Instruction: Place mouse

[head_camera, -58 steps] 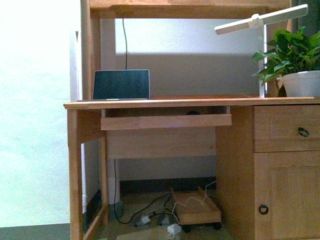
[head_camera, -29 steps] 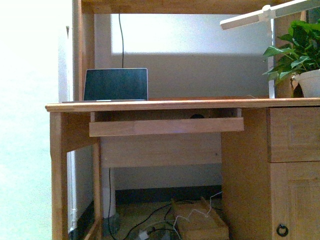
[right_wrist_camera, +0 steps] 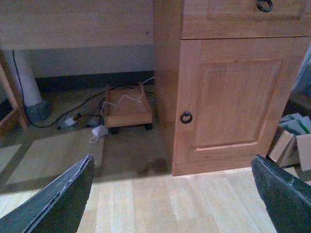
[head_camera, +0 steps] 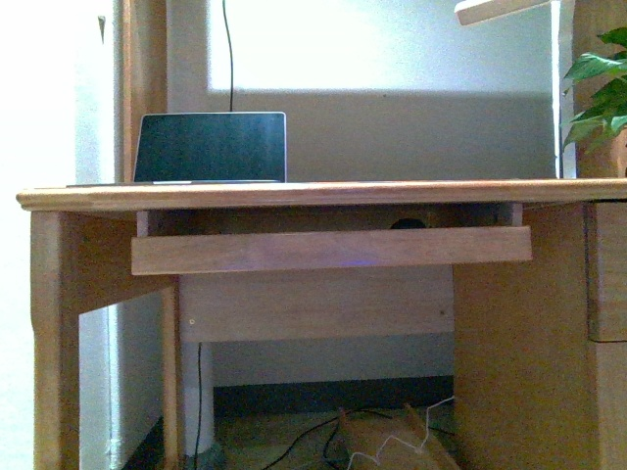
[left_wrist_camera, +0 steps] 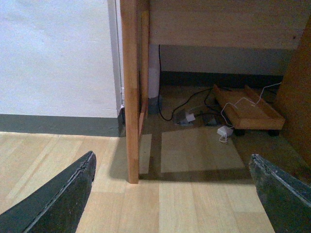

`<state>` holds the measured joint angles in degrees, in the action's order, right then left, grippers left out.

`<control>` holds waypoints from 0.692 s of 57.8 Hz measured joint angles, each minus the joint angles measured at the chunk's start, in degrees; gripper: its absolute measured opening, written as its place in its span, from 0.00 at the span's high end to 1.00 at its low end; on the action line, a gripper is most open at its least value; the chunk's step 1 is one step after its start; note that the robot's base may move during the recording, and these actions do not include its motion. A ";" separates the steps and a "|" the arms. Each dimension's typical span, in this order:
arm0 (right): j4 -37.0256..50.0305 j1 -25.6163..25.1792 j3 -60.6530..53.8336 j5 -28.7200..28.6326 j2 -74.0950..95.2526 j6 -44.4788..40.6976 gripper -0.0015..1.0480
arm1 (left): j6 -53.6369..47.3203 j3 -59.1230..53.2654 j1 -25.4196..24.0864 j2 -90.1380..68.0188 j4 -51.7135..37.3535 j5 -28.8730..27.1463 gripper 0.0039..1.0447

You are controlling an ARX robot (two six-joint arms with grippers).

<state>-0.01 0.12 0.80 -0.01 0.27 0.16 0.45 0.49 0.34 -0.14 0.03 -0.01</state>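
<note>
Mouse [head_camera: 407,223] is sitting on keyboard tray [head_camera: 333,250] under desktop [head_camera: 294,194], right of centre, mostly hidden behind the tray lip. Left gripper [left_wrist_camera: 171,160] and right gripper [right_wrist_camera: 171,160] are gaping wide, holding nothing. Pickup not started; next move is probably raising an arm to tray height.

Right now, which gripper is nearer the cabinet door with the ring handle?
Right. The right gripper faces the cabinet door from in front, low down; the left gripper faces the desk leg at the desk's other end.
</note>
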 joint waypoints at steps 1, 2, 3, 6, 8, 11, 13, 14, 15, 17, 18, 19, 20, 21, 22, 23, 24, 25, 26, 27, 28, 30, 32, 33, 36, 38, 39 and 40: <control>0.00 0.00 0.00 0.04 0.00 0.00 0.07 | 0.00 0.00 0.00 0.00 0.00 0.02 0.07; 0.00 0.00 0.00 0.02 0.00 0.00 0.07 | 0.00 0.00 0.00 0.00 0.00 0.00 0.07; 0.00 0.00 0.00 0.02 0.00 0.00 0.07 | 0.00 0.00 0.00 0.00 0.00 0.02 0.07; 0.00 0.00 0.00 0.02 0.00 0.00 0.07 | 0.00 0.00 0.00 0.00 0.00 0.00 0.07; 0.00 0.00 0.00 0.02 0.00 0.00 0.07 | 0.00 0.00 0.00 0.00 0.00 0.00 0.07; 0.00 0.00 0.00 0.04 0.00 0.00 0.07 | 0.00 0.00 0.00 0.00 0.00 0.02 0.07; 0.00 0.00 0.00 0.09 0.00 0.00 0.07 | 0.00 0.00 0.00 0.00 -0.02 0.00 0.07; 0.00 0.00 0.00 0.07 0.00 -0.02 0.07 | 0.00 0.00 0.00 0.00 0.00 0.00 0.07; 0.00 0.00 0.00 -0.07 0.00 -0.02 0.07 | 0.00 0.00 0.00 0.00 0.00 -0.02 0.07; 0.00 0.00 0.00 -0.04 0.00 0.00 0.07 | 0.00 0.00 0.00 0.00 0.00 -0.02 0.07; 0.00 0.00 0.00 -0.02 0.00 -0.02 0.07 | 0.00 0.00 0.00 0.00 0.00 -0.02 0.07; 0.00 0.00 0.00 -0.02 0.00 -0.02 0.07 | 0.00 0.00 0.00 0.00 0.00 -0.02 0.07; 0.00 0.00 0.00 0.00 0.00 -0.02 0.07 | 0.00 0.00 0.00 0.00 0.00 0.00 0.07; 0.00 0.00 0.00 0.00 0.00 -0.02 0.07 | 0.00 0.00 0.00 0.00 0.00 0.02 0.07; 0.00 0.00 0.00 0.00 0.00 0.00 0.07 | 0.00 0.00 0.00 0.00 0.00 0.02 0.07; -0.02 0.00 0.00 -0.02 0.00 0.00 0.07 | 0.00 0.00 0.00 0.00 0.00 0.04 0.07; -0.02 0.00 0.00 0.00 0.00 0.00 0.07 | 0.00 0.00 0.00 0.00 0.00 0.00 0.07; -0.02 0.00 0.00 0.04 0.00 -0.02 0.07 | 0.00 0.00 0.00 0.00 0.00 0.00 0.07; -0.02 0.00 0.00 0.04 0.00 0.00 0.07 | 0.00 0.00 0.00 0.00 0.00 0.00 0.07; -0.02 0.00 0.00 0.00 0.00 -0.02 0.07 | 0.00 0.00 0.00 0.00 0.00 0.00 0.07; -0.02 0.00 0.00 -0.07 0.00 -0.02 0.07 | 0.00 0.00 0.00 0.00 0.00 0.00 0.07; -0.02 0.00 0.00 -0.02 -0.02 -0.02 0.07 | 0.00 0.00 0.00 0.00 0.00 0.02 0.07; -0.02 0.00 0.00 -0.04 0.00 -0.02 0.07 | 0.00 0.00 0.00 0.00 0.00 -0.04 0.07; -0.02 0.00 0.00 -0.04 0.00 -0.02 0.07 | 0.00 0.00 0.00 0.00 0.00 -0.02 0.07; -0.02 0.00 0.00 -0.02 -0.02 0.00 0.07 | 0.00 0.00 0.00 0.00 0.00 -0.02 0.07; -0.02 0.00 0.00 0.02 0.00 0.00 0.07 | 0.00 0.00 0.00 0.00 0.00 0.00 0.07; -0.02 0.00 0.00 0.00 0.00 0.00 0.07 | 0.00 0.00 0.00 0.00 0.00 0.00 0.07; -0.02 0.00 0.00 -0.02 0.00 -0.02 0.07 | 0.00 0.00 0.00 0.00 0.00 0.00 0.07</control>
<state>-0.03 0.12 0.80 -0.03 0.27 0.14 0.45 0.49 0.34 -0.14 0.03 -0.01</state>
